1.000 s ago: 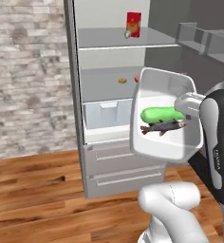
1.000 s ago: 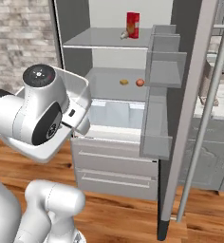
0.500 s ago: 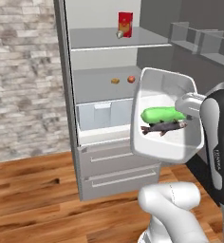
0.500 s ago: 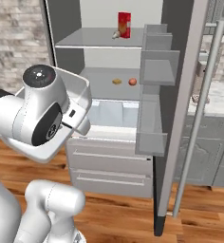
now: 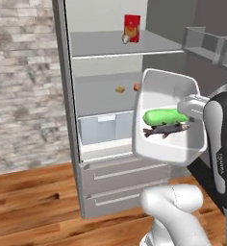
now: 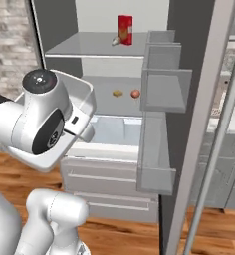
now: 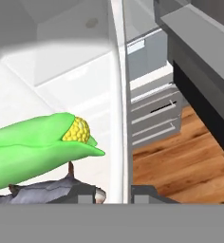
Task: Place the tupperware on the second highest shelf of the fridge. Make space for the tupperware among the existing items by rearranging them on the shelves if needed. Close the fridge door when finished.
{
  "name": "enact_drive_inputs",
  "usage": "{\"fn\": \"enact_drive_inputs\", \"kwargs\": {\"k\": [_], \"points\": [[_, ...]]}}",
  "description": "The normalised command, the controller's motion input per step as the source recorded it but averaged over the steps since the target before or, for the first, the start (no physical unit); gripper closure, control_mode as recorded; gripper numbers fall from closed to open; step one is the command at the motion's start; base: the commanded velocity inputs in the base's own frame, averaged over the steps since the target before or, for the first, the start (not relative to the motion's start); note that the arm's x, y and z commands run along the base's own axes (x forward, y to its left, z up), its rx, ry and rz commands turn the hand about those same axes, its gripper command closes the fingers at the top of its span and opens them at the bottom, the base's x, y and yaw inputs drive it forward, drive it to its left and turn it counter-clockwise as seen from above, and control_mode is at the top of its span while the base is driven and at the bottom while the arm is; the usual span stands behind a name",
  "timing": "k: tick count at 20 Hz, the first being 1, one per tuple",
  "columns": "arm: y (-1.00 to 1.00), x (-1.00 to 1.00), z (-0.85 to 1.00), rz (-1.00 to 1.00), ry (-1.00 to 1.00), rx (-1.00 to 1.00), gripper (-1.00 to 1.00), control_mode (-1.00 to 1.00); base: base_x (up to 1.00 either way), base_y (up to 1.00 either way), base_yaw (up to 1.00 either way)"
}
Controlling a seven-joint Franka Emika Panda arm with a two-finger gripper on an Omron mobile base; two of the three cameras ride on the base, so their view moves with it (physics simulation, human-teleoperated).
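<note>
White plastic tupperware [image 5: 167, 144] held up in front of the open fridge [image 6: 104, 30], about level, open side facing up, long axis roughly front to back. Gripper [image 7: 115, 192] clamped on its rim, a fingertip either side of the wall. Inside: green-husked corn cob [image 5: 165, 116] and grey fish [image 5: 165, 130], both lying crosswise. Red carton [image 5: 132, 27] on upper shelf; orange lump [image 6: 117, 93] and red fruit [image 6: 135, 93] on the second highest shelf [image 6: 109, 102]. Fridge door [image 6: 209, 119] open at right.

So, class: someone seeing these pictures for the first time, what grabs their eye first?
Most likely the white tupperware held up in front of the open fridge, with a bright green corn cob and a grey fish inside. Next, the red carton on the upper shelf, and the small red fruit beside an orange-brown lump one shelf down.
</note>
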Motion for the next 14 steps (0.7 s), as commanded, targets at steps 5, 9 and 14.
{"fn": "enact_drive_inputs", "kwargs": {"k": [5,9,14], "points": [[0.00,0.00,0.00,0.00,0.00,0.00,1.00,1.00,0.69,-0.39,0.00],[0.00,0.00,0.00,0.00,0.00,0.00,1.00,1.00,0.45,-0.26,0.00],[0.00,0.00,0.00,0.00,0.00,0.00,1.00,1.00,0.37,0.03,-0.04]]}}
